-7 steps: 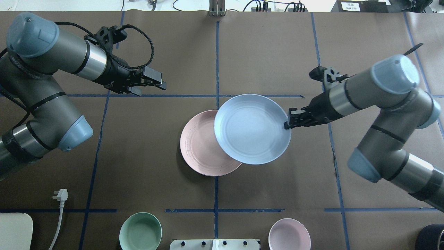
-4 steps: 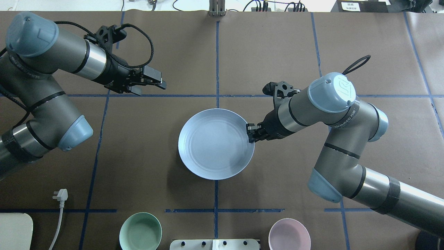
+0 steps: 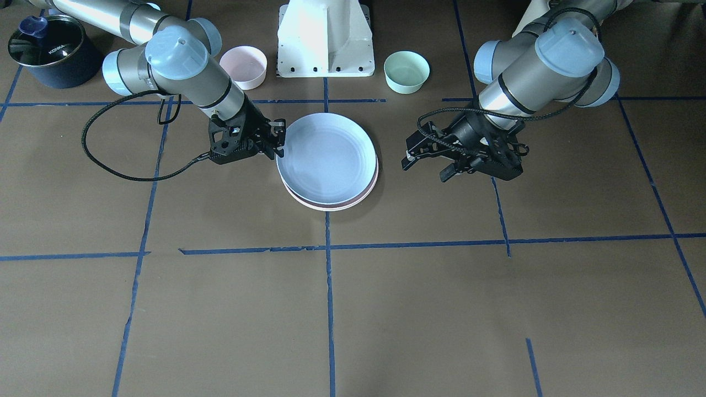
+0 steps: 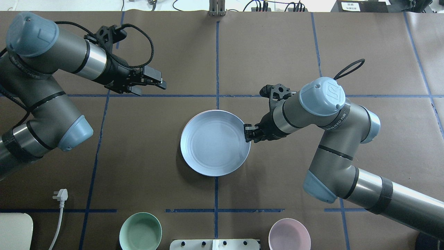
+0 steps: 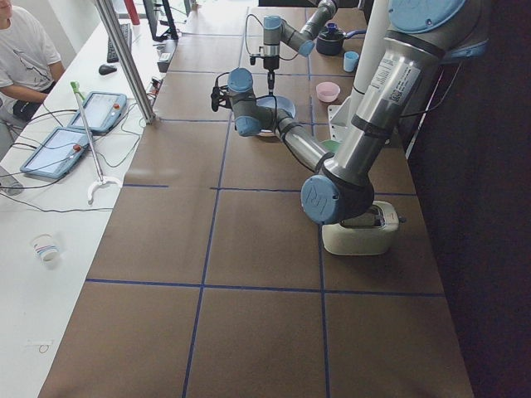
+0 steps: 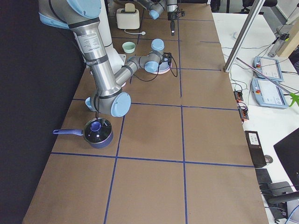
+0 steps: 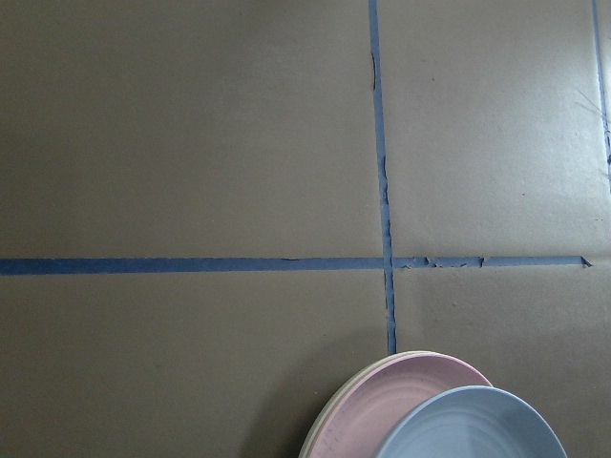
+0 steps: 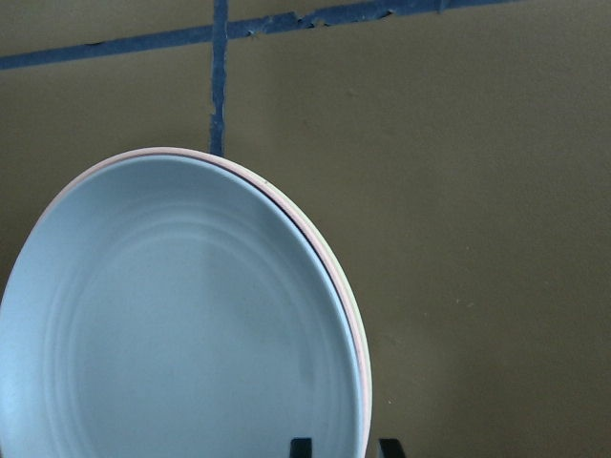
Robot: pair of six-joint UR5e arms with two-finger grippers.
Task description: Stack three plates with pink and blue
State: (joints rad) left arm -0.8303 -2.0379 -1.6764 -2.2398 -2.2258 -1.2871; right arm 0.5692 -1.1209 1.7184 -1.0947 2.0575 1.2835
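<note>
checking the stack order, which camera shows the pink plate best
Left wrist view: the pink plate shows as a broad crescent beside the blue plate over it. The front-facing view gives only a thin pink rim, the right wrist view a sliver; overhead the blue plate hides it; the side views show it too small.

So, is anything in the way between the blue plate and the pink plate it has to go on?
Nothing visible. The blue plate already lies over the pink plate, almost concentric, with the right gripper at its rim. The left gripper hangs well apart from both plates.
</note>
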